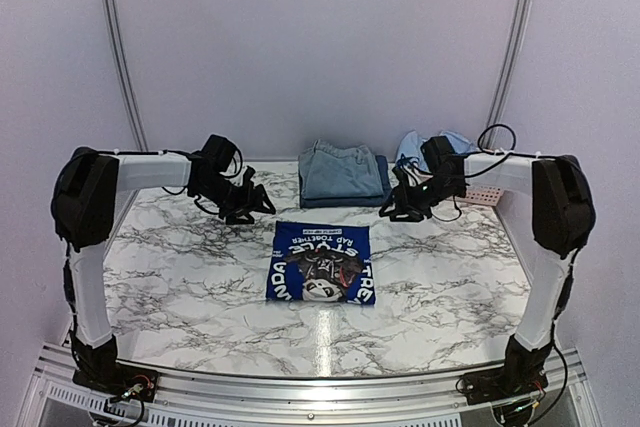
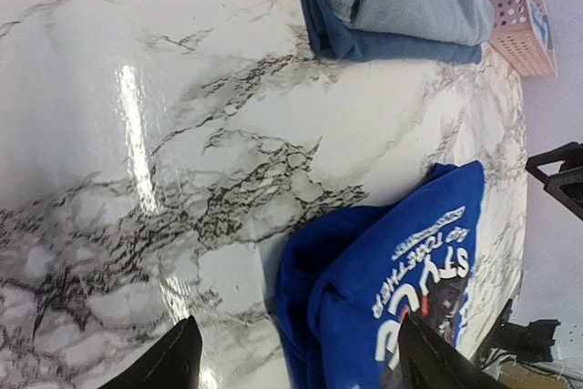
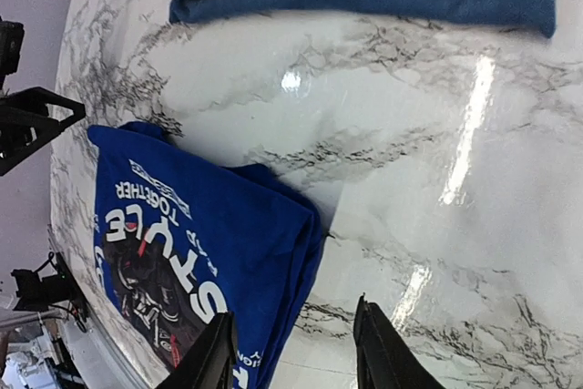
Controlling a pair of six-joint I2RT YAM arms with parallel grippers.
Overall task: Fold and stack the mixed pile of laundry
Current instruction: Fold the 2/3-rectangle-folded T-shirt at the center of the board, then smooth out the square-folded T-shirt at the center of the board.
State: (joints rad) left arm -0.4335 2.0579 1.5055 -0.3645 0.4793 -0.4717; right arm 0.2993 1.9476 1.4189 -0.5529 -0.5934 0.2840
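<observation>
Item 1, left fingers (image 1: 252, 211): I read them as standing well apart with nothing between them. They hang over bare marble, clear of the cloth.

Item 2, right fingers (image 1: 398, 211): parted, less widely than the left pair by my wrist views, and holding nothing. They hang above the desk (image 1: 180, 267).

Item 3, royal-blue T-shirt (image 1: 322, 262): folded into a rough square and lying flat on the desk, print side up, white lettering and a dark graphic showing. It sits between the two pairs of fingers and nearer the arm bases than either, touching neither. From the left wrist I see its rumpled folded edge under the gap of the left fingers. From the right wrist I see its edge just inside the gap of the right fingers.

Item 4, folded stack (image 1: 343, 175): a faded denim piece (image 1: 335, 169) resting on a navy piece (image 1: 384, 182). It lies beyond both pairs of fingers, toward the back wall, closer to the right pair.

Item 5, light-blue shirt (image 1: 445, 143): bunched, behind the right fingers, in the pink basket (image 1: 486, 194). That arm partly hides it from me.
</observation>
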